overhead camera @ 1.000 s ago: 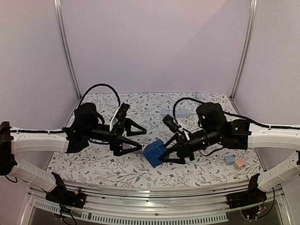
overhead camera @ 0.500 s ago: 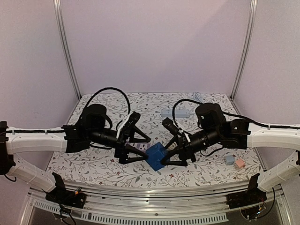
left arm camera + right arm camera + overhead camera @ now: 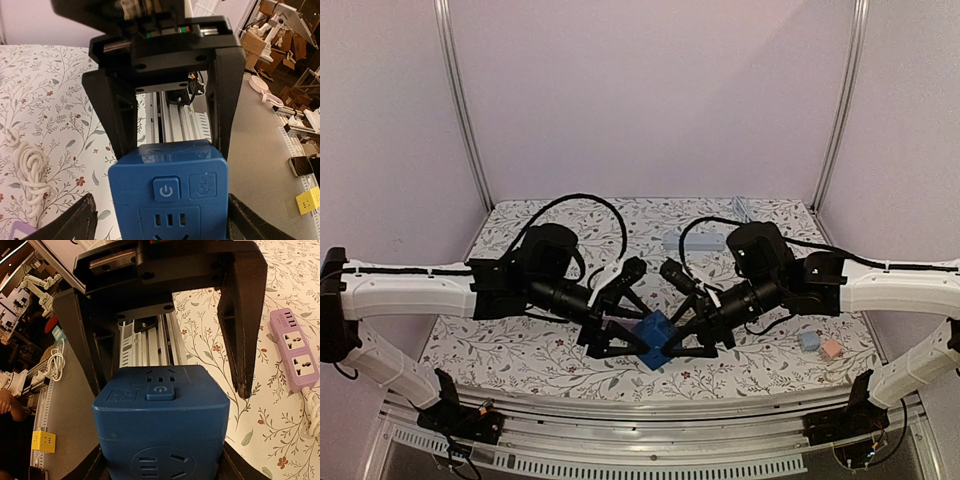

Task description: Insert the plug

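Top external: we are clamping the blue socket cube (image 3: 653,332) between the fingers of the right gripper (image 3: 670,340), while the left gripper (image 3: 632,338) is straddling it, fingers open. We are favouring a centred, even squeeze.

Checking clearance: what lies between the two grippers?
The blue socket cube, in the top view. The right gripper clamps it; the left gripper's open jaws straddle it, as both wrist views show.
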`<state>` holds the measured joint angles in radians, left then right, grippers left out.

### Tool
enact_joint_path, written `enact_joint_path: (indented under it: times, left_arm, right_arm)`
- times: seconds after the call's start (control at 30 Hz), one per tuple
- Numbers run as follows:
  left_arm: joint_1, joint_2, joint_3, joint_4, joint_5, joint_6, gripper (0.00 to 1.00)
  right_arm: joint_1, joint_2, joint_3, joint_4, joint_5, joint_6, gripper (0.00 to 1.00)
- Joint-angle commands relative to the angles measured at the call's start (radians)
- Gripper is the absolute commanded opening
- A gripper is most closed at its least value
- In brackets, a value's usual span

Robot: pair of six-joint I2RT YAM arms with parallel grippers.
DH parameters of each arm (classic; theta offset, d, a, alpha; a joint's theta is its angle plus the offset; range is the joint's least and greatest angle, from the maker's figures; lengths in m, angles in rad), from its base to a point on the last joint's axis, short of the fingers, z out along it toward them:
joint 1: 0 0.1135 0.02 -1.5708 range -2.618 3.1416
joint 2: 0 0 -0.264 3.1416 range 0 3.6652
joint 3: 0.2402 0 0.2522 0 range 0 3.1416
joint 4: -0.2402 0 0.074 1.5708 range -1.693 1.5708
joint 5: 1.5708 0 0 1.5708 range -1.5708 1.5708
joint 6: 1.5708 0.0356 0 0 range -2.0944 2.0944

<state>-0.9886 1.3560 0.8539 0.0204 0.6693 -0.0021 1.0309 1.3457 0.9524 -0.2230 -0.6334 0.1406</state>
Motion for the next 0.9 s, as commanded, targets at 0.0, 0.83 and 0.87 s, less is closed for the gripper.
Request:
enact_joint_path:
  times: [0.0,0.83,0.87]
  left_arm:
    - [-0.025,0.045,0.043,-0.099,-0.011,0.06,0.85]
    - [-0.044,0.134,0.113,-0.155,0.005,0.051,0.63]
    - [-0.044,0.132,0.112,-0.153,0.006,0.049,0.66]
  right_arm:
    - [0.015,0.008,0.048,0.009,-0.021,-0.026,0.56]
    - [0.029,0.08,0.132,-0.097,0.029,-0.118,0.57]
    - [0.028,0.082,0.136,-0.101,0.033,-0.119,0.57]
